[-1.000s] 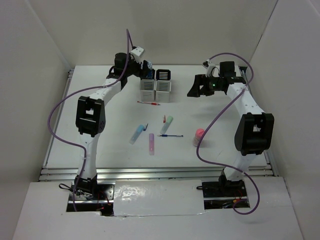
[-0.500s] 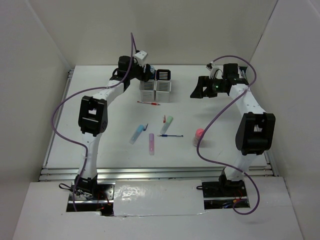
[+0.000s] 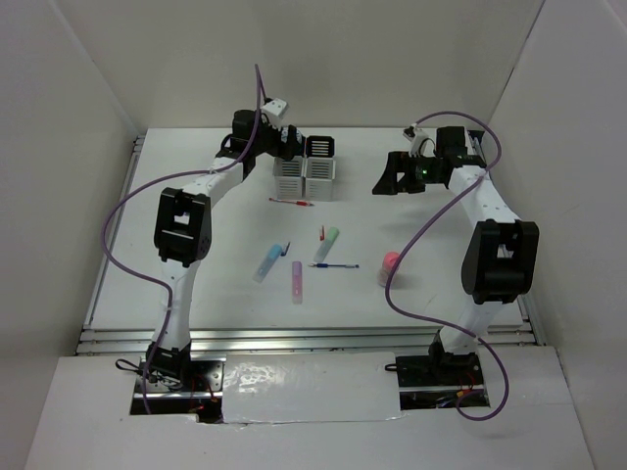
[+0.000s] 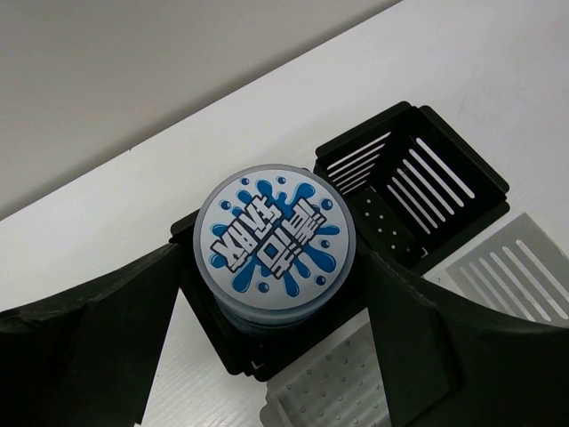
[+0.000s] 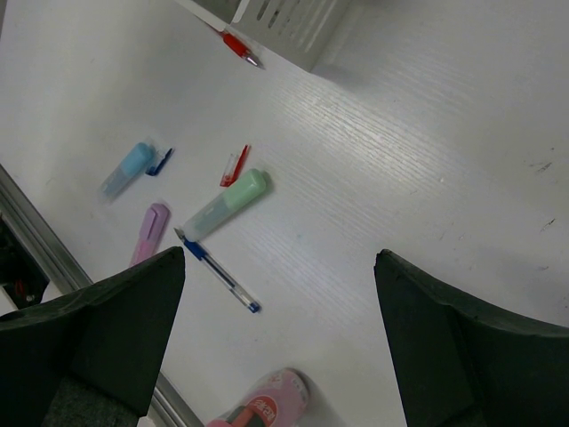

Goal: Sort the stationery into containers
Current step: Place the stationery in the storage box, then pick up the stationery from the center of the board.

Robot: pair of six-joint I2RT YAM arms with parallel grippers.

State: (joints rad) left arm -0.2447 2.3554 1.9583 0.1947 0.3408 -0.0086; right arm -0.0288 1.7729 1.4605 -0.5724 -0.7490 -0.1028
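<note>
**Left wrist view: blue roll sits in mouth of black cup, jaws spread either side**

A blue round roll (image 4: 274, 245), its lid printed with a splash design, rests at the centre of the frame in the mouth of a black cup (image 4: 222, 351). It fills the cup almost wall to wall, and how deep it has sunk cannot be told. The left jaws stand open, with a thin dark gap between each finger and the roll's rim. The roll looks light, rigid and smooth-sided, so probably slippery. It is best taken across its full width at the side wall, with the jaws near their widest. A second black cup (image 4: 418, 178) at upper right and a white cup (image 4: 524, 267) at lower right adjoin it.

In the right wrist view, the right jaws hang open and hold nothing above the surface (image 5: 427, 133). A green stick (image 5: 227, 204), purple stick (image 5: 149, 233), blue stick (image 5: 127, 168) and blue pen (image 5: 220, 283) lie at left. A red pen (image 5: 238, 47) lies at the top edge and a pink-capped tube (image 5: 267, 405) at the bottom. All look light and stiff. The thin pens may roll, so a pinch at mid-length would suit.
</note>
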